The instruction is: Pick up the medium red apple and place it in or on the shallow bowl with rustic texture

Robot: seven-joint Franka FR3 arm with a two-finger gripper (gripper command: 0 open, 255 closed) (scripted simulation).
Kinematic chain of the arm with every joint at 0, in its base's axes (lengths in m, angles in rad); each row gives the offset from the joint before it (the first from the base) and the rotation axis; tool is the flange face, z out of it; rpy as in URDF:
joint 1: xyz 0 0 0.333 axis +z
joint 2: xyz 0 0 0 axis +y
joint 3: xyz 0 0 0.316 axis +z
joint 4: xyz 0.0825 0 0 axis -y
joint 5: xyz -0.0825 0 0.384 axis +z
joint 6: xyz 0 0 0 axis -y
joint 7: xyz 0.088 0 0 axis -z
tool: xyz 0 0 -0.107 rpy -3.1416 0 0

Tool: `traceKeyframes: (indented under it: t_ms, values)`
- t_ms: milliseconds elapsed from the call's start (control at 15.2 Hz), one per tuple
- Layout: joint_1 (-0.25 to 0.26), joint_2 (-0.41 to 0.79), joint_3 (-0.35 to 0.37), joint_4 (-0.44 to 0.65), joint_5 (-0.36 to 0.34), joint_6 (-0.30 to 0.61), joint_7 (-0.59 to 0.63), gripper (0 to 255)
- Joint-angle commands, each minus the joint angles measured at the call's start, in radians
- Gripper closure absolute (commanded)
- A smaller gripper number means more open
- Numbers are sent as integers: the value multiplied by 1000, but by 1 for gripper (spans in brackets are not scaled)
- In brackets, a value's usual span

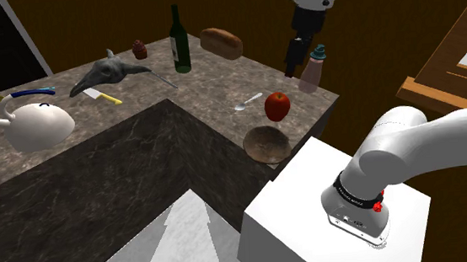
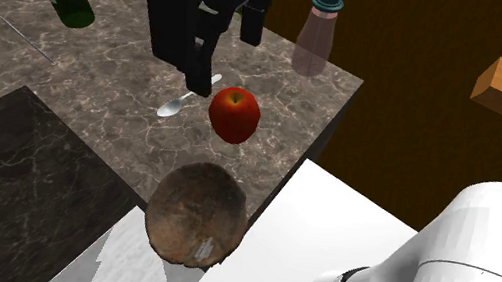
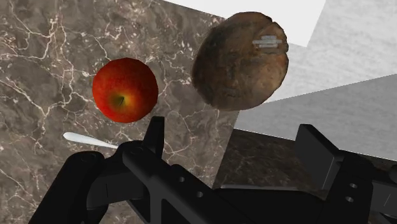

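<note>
Currently the gripper [image 1: 295, 62] hangs above the stone counter [image 1: 211, 81], clear of all items. Claw state: wide open, nothing btwn the fingers. In the wrist view the two fingertips [image 3: 154, 130] stand well apart, with bare counter beyond one of them.

Apple [image 1: 277, 106]: red, resting on the counter near the corner closest to the white stand [image 1: 296, 206]. In the wrist view its stem dimple faces the camera. It lies btwn the spoon [image 1: 247, 103] and the bowl [image 1: 266, 143], touching neither. No contact btwn gripper and apple. In the 2nd exterior view the gripper [image 2: 223, 58] is over the spoon [image 2: 175, 104], and the apple [image 2: 234, 115] sits just beside the spoon's handle end.

Bowl: brown, rough mottled surface, shallow. It sits at the counter edge just beside the stand, and in the 2nd exterior view it overlaps that edge. Whether it sits level or tilted cannot be told. Apple and bowl are near each other but apart.

Other items on the counter:
- Pink bottle [image 1: 312, 71] w/ teal cap, upright, near the gripper.
- Green bottle [image 1: 181, 41], upright, by the far edge.
- Bread loaf [image 1: 221, 42], beside the green bottle.
- Cupcake [image 1: 139, 49].
- White kettle [image 1: 33, 123], well apart from the apple, toward the shoulder view's left.
</note>
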Motion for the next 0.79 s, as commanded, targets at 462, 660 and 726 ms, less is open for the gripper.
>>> traceKeyframes:
  t_ms: [462, 660, 726]
  values:
    - [-54, 156, -124, -119, -68, 309, -119, 0]
    - [-68, 233, -168, -136, -81, 415, -160, 0]
    - [-71, 261, -182, -139, -83, 448, -173, 0]
